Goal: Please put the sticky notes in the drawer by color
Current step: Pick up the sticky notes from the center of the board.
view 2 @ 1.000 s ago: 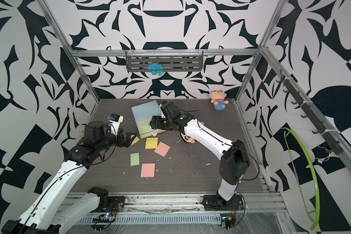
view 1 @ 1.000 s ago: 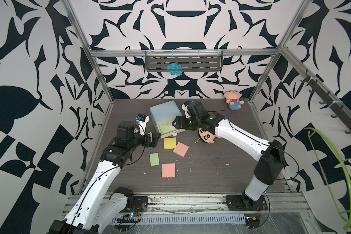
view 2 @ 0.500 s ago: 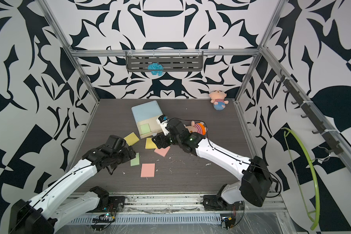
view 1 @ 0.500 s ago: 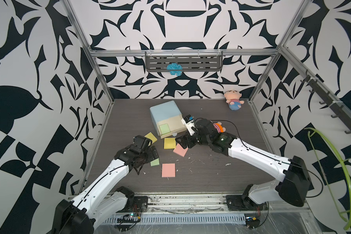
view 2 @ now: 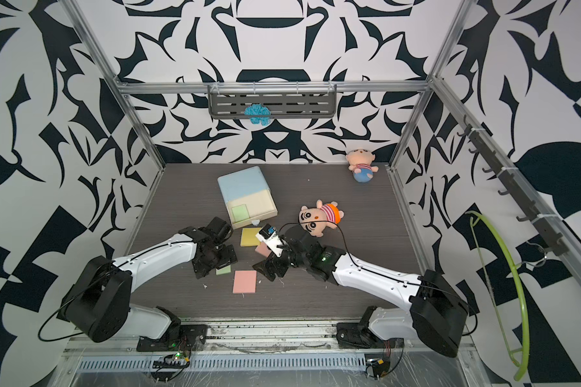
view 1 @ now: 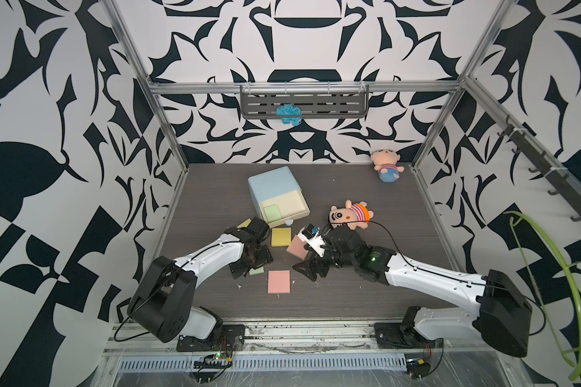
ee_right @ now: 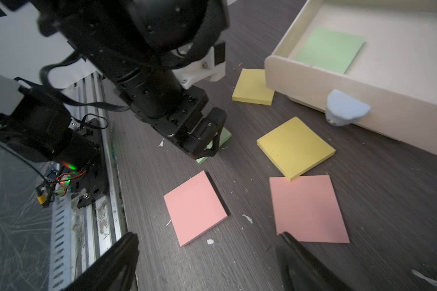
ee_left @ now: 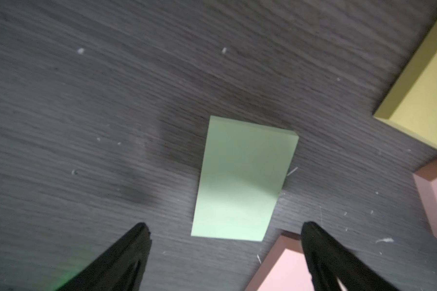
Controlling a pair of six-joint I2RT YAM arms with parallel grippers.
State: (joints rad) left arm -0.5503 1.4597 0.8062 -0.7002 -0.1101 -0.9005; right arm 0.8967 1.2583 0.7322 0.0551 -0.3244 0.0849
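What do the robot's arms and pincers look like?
The left arm and right arm match: smooth white shells between bulky black joints, with a thin black cable looping along the right one. The left gripper and right gripper are black, each with two tapering fingers.

Two green notes [ee_right: 329,50], two yellow notes [ee_right: 295,148], two pink notes [ee_right: 308,209], two dolls [view 1: 349,216].

Striped-shirt doll [view 1: 349,217] lies face-up (second doll [view 1: 386,166] behind).
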